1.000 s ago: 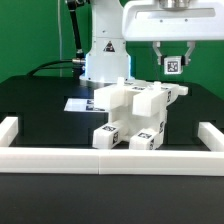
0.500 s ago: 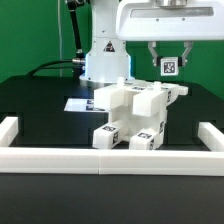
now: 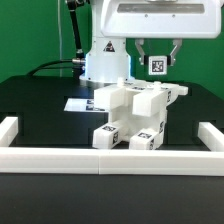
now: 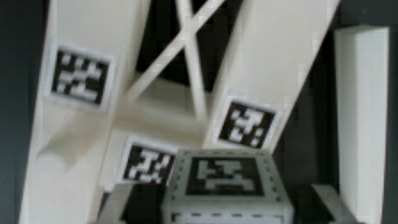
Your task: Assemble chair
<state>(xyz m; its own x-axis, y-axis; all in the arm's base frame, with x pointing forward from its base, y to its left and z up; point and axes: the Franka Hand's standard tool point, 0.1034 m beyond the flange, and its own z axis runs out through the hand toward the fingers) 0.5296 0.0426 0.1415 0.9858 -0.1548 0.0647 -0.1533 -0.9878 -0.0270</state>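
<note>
The fingers [image 3: 141, 48] are closed on a small tagged part [image 3: 157, 65], which is held in the air. The partly built chair [image 3: 133, 108] is stood on the black table [image 3: 40, 95], below the fingers and apart from them. The held part is seen over the chair's far side, toward the exterior view's right. In the wrist view, tagged white chair pieces are seen beyond the held part.

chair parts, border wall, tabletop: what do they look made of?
Chair parts: probably white plastic, matte, with chunky blocky edges and printed tags stuck on. Border wall: similar matte white, plastic or foam, can't tell which. Tabletop: black, dull, no glare; material unclear.
</note>
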